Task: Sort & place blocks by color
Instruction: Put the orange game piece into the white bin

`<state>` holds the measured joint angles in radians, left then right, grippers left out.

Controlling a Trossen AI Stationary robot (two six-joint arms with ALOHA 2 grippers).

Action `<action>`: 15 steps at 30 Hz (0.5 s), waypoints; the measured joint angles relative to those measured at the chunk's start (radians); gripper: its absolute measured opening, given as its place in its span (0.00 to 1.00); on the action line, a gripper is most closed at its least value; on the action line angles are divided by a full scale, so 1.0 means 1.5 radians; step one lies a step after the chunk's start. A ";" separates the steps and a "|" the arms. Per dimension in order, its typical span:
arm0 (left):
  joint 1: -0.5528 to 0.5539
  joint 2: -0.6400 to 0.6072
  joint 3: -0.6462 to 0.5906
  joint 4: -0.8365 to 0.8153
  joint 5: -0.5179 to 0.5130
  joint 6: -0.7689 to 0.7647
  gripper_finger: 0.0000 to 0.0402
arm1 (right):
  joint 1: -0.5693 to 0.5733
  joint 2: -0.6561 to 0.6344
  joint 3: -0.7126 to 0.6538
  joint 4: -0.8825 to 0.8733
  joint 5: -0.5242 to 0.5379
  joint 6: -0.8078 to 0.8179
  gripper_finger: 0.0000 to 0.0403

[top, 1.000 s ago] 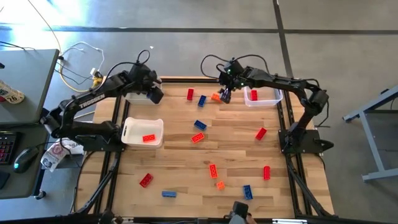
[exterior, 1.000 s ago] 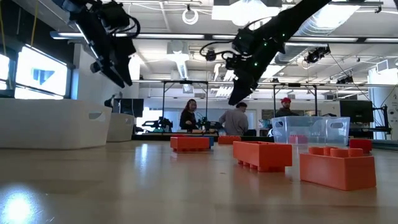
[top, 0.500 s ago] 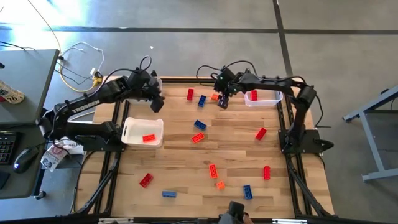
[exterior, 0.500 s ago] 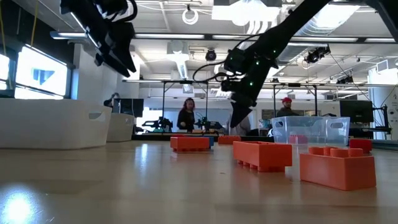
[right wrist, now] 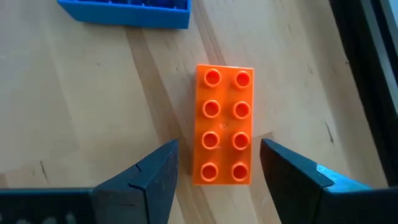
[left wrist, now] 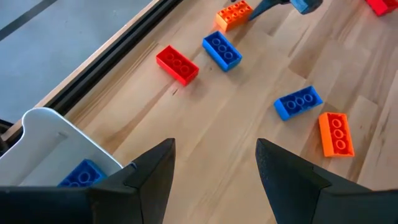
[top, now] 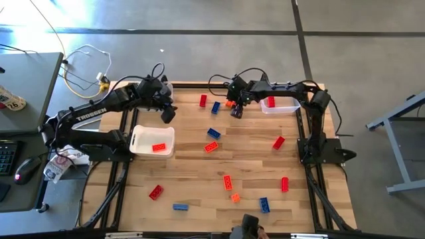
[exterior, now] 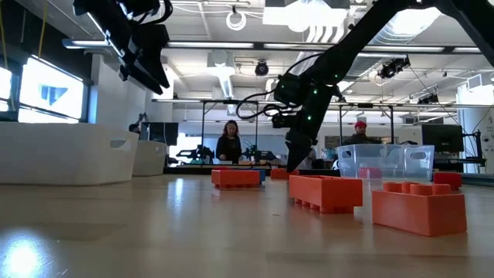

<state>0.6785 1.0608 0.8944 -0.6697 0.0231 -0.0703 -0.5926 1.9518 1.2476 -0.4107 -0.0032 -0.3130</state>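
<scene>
Red, blue and orange blocks lie scattered flat on the wooden table. My right gripper [top: 236,111] is open near the far edge, pointing steeply down over an orange block [right wrist: 225,124]. One finger stands off each long side of that block, which lies studs up. A blue block [right wrist: 124,12] lies just left of it. My left gripper [top: 168,115] hangs open and empty above the table, between a white bin [left wrist: 56,143] holding a blue block and the white bin [top: 153,141] nearer me.
A clear bin [top: 279,104] with a red block stands at the far right. A red block [top: 203,100] and a blue block [top: 216,106] lie left of my right gripper. More blocks lie mid-table [top: 213,133] and toward the near edge [top: 228,181]. People stand in the room behind.
My right gripper has sunk toward the orange block at the far edge and stayed open. My left gripper has swung a little toward the near edge, away from the far white bin, still open.
</scene>
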 joint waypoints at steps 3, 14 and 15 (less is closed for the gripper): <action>0.000 0.000 0.000 0.000 -0.001 0.001 0.52 | 0.000 0.000 0.000 0.003 0.000 0.001 0.52; 0.000 0.000 0.000 0.001 -0.003 0.001 0.52 | 0.006 0.025 0.001 0.006 0.002 0.000 0.52; 0.000 0.000 0.000 0.001 -0.003 0.001 0.52 | 0.007 0.025 0.001 0.006 0.005 0.000 0.52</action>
<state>0.6788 1.0611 0.8944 -0.6685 0.0185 -0.0685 -0.5814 1.9900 1.2484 -0.4019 0.0043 -0.3126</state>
